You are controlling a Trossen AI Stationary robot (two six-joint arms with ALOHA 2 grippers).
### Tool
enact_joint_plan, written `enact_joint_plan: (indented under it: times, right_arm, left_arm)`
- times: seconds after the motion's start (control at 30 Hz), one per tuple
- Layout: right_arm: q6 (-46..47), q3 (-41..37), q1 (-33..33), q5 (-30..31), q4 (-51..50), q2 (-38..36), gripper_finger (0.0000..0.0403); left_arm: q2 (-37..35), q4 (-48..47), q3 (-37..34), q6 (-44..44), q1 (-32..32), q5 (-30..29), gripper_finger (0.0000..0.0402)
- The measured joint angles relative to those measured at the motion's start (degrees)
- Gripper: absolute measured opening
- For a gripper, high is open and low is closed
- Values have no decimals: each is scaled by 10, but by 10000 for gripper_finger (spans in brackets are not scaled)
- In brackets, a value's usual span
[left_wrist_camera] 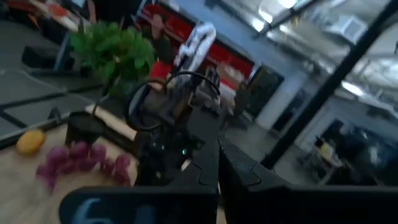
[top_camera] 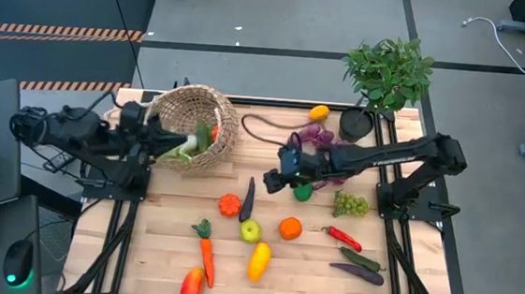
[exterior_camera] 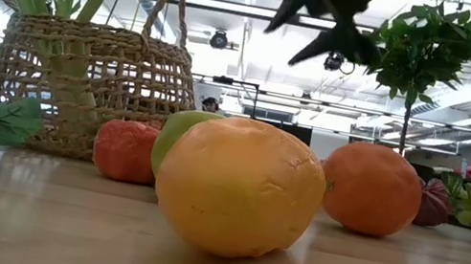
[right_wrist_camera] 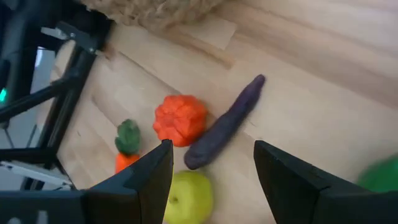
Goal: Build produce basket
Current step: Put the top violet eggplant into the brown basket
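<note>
The tan wicker basket [top_camera: 194,123] stands at the table's far left with a leek [top_camera: 185,148] sticking out of it; the low view shows it upright [exterior_camera: 94,78]. My left gripper [top_camera: 162,141] is shut at the basket's left rim. My right gripper [top_camera: 284,174] is open and empty, up in the air [exterior_camera: 324,17] over the table's middle. In its wrist view [right_wrist_camera: 211,180] the dark eggplant [right_wrist_camera: 224,124], the tomato [right_wrist_camera: 180,118] and a green-yellow fruit [right_wrist_camera: 189,196] lie on the table below it. More produce lies loose on the table. My left gripper's fingers lie against the basket's left rim [top_camera: 171,138] in the high view; whether they touch it, I cannot tell, and its wrist view shows no wicker.
On the table lie a lemon [top_camera: 319,112], purple grapes [top_camera: 318,137], green grapes [top_camera: 352,205], an orange [top_camera: 290,228], a chili [top_camera: 342,238], a cucumber [top_camera: 359,259], a yellow mango [top_camera: 259,261], a carrot [top_camera: 205,251] and a red-and-yellow mango [top_camera: 191,287]. A potted plant [top_camera: 385,77] stands far right.
</note>
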Motion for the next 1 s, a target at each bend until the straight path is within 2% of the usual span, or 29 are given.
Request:
enact_joint_plan:
  times: [0.1, 0.2, 0.4, 0.5, 0.67, 0.87, 1.0]
  right_arm:
    - [15, -2, 0, -9, 52, 40, 234]
    - [21, 9, 0, -22, 87, 89, 247]
    - [54, 42, 0, -38, 84, 165, 286]
    - [73, 55, -1, -65, 86, 200, 302]
    - [85, 86, -1, -98, 86, 255, 310]
    - [98, 105, -1, -97, 75, 284, 309]
    - [97, 104, -3, -86, 19, 285, 309]
  left_arm:
    - [-36, -49, 0, -16, -8, -2, 4]
    - [-63, -55, 0, -9, -14, -2, 6]
    - [-80, -68, 1, -8, -24, 9, 20]
    - [-80, -74, 0, -8, -25, 11, 33]
    - [-80, -73, 0, 3, -25, 15, 54]
    - [-80, -65, 0, 0, -25, 31, 74]
    - [-80, -65, 0, -1, -25, 31, 80]
